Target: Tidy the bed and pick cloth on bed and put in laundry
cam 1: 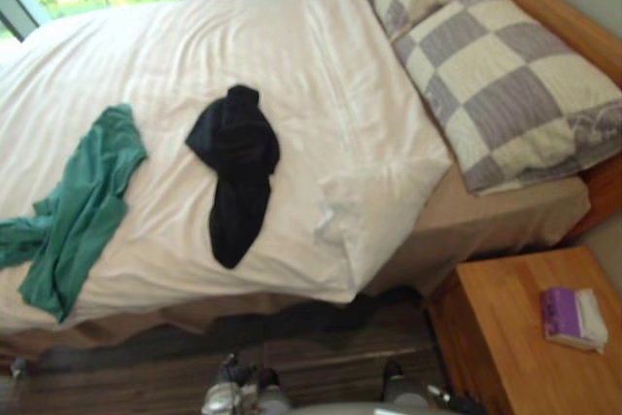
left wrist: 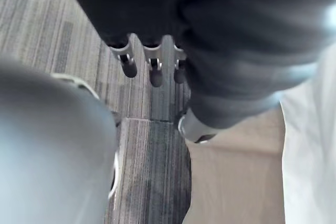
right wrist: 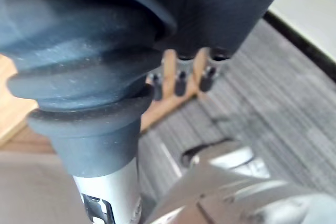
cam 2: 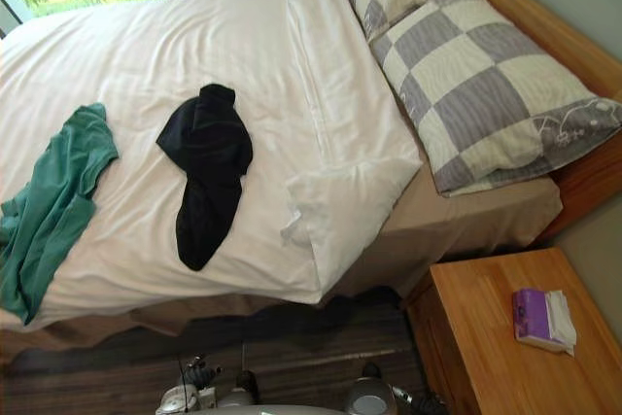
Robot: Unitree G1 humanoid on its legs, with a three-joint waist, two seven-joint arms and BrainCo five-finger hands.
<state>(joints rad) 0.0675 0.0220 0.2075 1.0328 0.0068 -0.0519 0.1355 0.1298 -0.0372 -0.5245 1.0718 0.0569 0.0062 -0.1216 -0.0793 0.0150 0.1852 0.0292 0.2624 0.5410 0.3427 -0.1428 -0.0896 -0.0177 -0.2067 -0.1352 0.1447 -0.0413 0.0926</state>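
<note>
Black cloth (cam 1: pixel 235 167) and green cloth (cam 1: pixel 83 201) lie on the white bed (cam 1: pixel 194 46) untouched, since the left hand (left wrist: pixel 155 74) and right hand (right wrist: pixel 181 83) hang low with loose, empty fingers (left wrist: pixel 128 67).

1. Left hand (left wrist: pixel 156 56): a row of silver fingers (left wrist: pixel 128 62) with dark rounded tips and small dark pins at their bases.
2. Left cover (left wrist: pixel 231 40): dark and matte, with soft folds, over the back of the hand.
3. Thumb (left wrist: pixel 195 127): silver with a dark end, set apart from the finger row.
4. Right hand (right wrist: pixel 180 81): the same silver, dark-tipped build.
5. Right cover (right wrist: pixel 89 51): dark, with thick rounded ribs behind the hand, ending in a flared collar.
6. Thumb (right wrist: pixel 107 192): a silver-grey tube beyond the collar, bearing a small dark marking.
</note>
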